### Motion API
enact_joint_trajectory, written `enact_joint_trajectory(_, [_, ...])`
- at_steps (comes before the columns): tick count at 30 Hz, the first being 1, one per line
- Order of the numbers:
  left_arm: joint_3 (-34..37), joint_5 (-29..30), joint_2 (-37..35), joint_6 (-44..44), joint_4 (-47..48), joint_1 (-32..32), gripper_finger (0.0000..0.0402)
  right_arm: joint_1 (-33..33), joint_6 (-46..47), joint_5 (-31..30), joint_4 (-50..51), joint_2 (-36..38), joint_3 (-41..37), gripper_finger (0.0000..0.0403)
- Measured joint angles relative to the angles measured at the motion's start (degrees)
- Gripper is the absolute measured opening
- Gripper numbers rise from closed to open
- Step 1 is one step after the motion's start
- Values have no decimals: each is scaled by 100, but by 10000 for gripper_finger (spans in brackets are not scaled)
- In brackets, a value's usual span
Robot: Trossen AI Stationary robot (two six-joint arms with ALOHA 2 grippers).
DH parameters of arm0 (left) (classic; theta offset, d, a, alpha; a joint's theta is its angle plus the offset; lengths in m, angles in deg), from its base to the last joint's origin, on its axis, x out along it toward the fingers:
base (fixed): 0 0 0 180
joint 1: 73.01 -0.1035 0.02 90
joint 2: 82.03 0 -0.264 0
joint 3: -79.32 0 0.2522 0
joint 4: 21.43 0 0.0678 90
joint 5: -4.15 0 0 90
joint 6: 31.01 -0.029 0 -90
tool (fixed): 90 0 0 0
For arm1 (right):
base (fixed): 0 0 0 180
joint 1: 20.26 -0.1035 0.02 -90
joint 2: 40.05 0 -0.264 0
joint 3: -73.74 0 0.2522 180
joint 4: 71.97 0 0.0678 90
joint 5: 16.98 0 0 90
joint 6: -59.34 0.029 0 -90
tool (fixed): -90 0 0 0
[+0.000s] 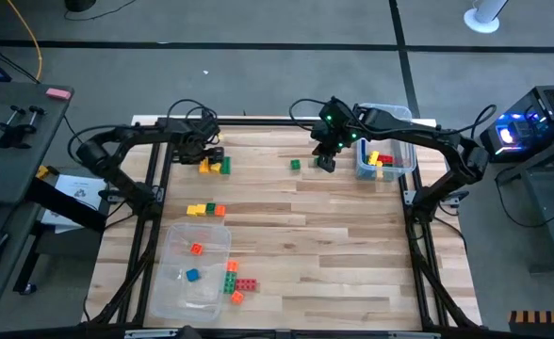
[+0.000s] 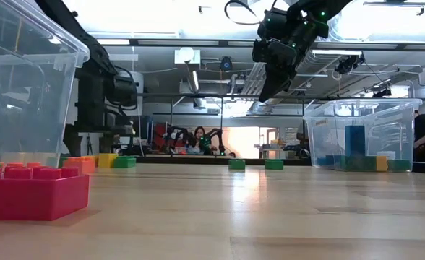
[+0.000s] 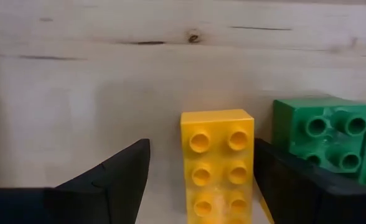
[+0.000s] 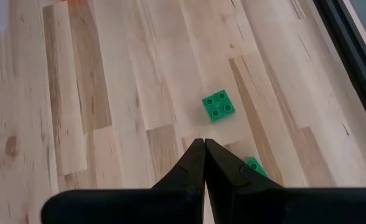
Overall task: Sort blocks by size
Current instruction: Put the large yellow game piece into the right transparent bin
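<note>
A long yellow block [image 3: 217, 165] lies flat on the table at the far left, with a green block [image 3: 320, 130] beside it. My left gripper [image 3: 201, 144] points down over the yellow block, open, one finger on each long side; in the high view it is the left gripper [image 1: 206, 153]. My right gripper [image 4: 204, 147] hangs shut and empty above the table's far middle, also seen as the right gripper [image 1: 326, 158]. A square green block [image 4: 218, 107] lies on the wood just beyond its tips. Another green block [image 4: 255, 166] is half hidden behind one finger. My left gripper comes from above, its fingers along the yellow block's two long sides. One finger [image 3: 289, 180] stands right against the long side [image 3: 250, 168]; whether it touches I cannot tell. The other finger [image 3: 117, 177] is clearly apart. The block rests flat, studs up.
A clear bin [image 1: 404, 160] at the far right holds several blocks. Another clear bin [image 1: 178, 282] at the near left holds an orange and a blue block. A yellow and orange row [image 1: 206, 210] and red, green and orange blocks [image 1: 239, 282] lie loose nearby.
</note>
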Motion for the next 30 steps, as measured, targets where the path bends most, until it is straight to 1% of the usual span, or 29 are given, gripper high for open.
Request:
enact_joint_trajectory(2, [4, -4, 48, -118, 1, 0, 241, 0, -2, 0, -2, 0, -1, 0])
enact_joint_trajectory(3, [6, -5, 44, -165, -16, 2, 224, 0, -2, 0, 4, 0, 0, 0])
enact_joint_trajectory(5, [9, 1, 14, -189, -70, 4, 172, 0, -6, 0, 8, 0, -1, 0])
enact_joint_trajectory(7, [25, 22, -61, -236, -119, -1, 108, 0, -7, 0, 17, 0, 0, 0])
enact_joint_trajectory(8, [31, 14, -112, -288, -138, -3, 94, 0, -4, 4, 18, 3, -1, 0])
enact_joint_trajectory(12, [-17, 47, -471, -341, -241, -2, 95, 7, -4, 239, 50, 212, 35, 0])
enact_joint_trajectory(15, [-232, 112, -919, -477, -59, -23, 95, 33, 8, 275, 46, 454, 292, 0])
enact_joint_trajectory(17, [-432, 117, -1282, -476, -130, -26, 95, 70, 12, 272, 44, 624, 498, 0])
enact_joint_trajectory(19, [-633, 165, -1641, -560, -485, 38, 95, 119, 83, 260, 24, 774, 739, 0])
enact_joint_trajectory(22, [-898, 143, -1912, -1023, -1449, 344, 95, 240, 405, 168, -2, 940, 1097, 0])
enact_joint_trajectory(24, [-1067, -52, -1827, -1221, -2076, 582, 95, 320, 611, 26, -51, 1030, 1306, 0])
enact_joint_trajectory(26, [-1240, -304, -1489, -1370, -2590, 853, 95, 392, 818, -89, -110, 1111, 1486, 0])
enact_joint_trajectory(29, [-1592, -580, -609, -1476, -2981, 1333, 95, 491, 1181, -172, -207, 1158, 1746, 0])
enact_joint_trajectory(30, [-1734, -757, -271, -1493, -3178, 1497, 95, 505, 1289, -195, -220, 1158, 1825, 0])
